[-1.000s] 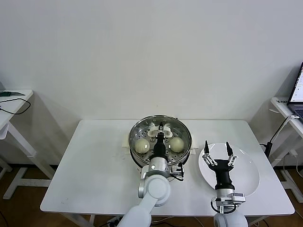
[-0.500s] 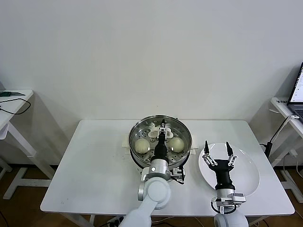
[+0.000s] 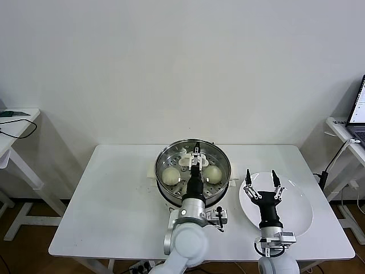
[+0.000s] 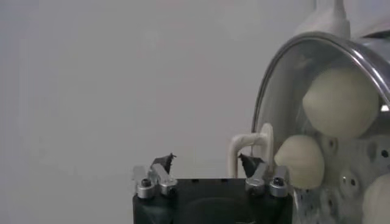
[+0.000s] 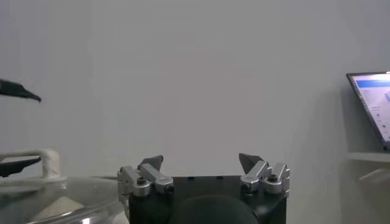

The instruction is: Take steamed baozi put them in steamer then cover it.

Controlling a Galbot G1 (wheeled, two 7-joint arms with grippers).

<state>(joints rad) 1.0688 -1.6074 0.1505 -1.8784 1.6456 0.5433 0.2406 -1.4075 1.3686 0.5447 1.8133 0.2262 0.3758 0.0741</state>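
A round clear glass cover with a white handle (image 3: 193,162) sits on the shiny steel steamer (image 3: 193,171), off-white baozi (image 3: 170,176) inside. The left gripper (image 3: 195,155) hovers at the handle, jaws spread. The right gripper (image 3: 261,176) waits over a white plate (image 3: 296,212), jaws spread.

Bright, even light fills the room, shadows soft. Glare glints off the steamer (image 3: 193,168) rim just beyond the left gripper (image 3: 195,155); both wrist views look hazy.

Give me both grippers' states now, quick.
Left gripper: open, empty, above the cover handle.
Right gripper: open, empty, over the white plate.
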